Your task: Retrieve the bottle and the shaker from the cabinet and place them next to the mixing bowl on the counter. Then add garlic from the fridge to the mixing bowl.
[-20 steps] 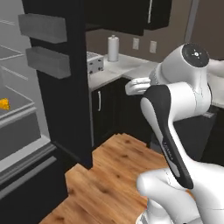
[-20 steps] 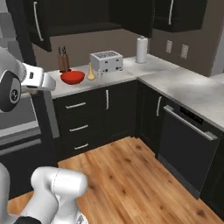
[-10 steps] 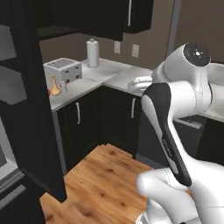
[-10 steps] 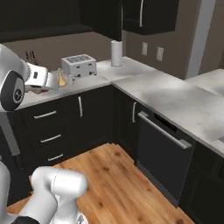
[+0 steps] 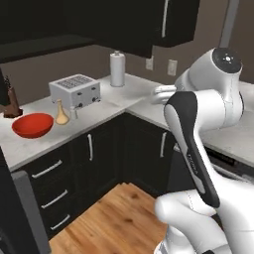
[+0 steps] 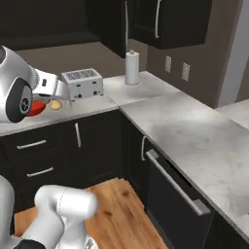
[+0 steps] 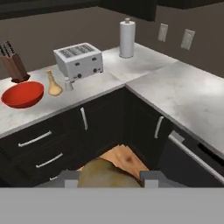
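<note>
1. Compared with the earlier frames, both base views have swung away from the open fridge and now face the corner run of the surface (image 5: 106,106); this is camera travel with the base, and the items on the surface have not shifted among themselves.
2. Pincer (image 7: 109,177): in the hand view its two grey tips stand closed against a roundish brownish-grey lump, the garlic (image 7: 107,175), gripped between them at the 6 o'clock edge of that view.
3. Mixing bowl (image 5: 32,124): glossy red, upright on the marble surface, at 9 o'clock in the left base view; partly hidden behind the arm in the right base view.
4. Bottle (image 5: 61,113): tan, bulbous base, narrow neck, upright just beside the bowl on its 3 o'clock side, apart from it.
5. Shaker (image 7: 68,83): small, pale, upright between the bottle and the toaster (image 5: 75,90), close to the toaster's front.
6. Knife block (image 7: 12,65): behind the bowl at its 12 o'clock, against the wall.
7. Paper towel roll (image 5: 117,69): upright near the corner of the surface, at the toaster's 2 o'clock.
8. Cabinet (image 5: 124,22): dark upper units above the surface; its contents cannot be made out.
</note>
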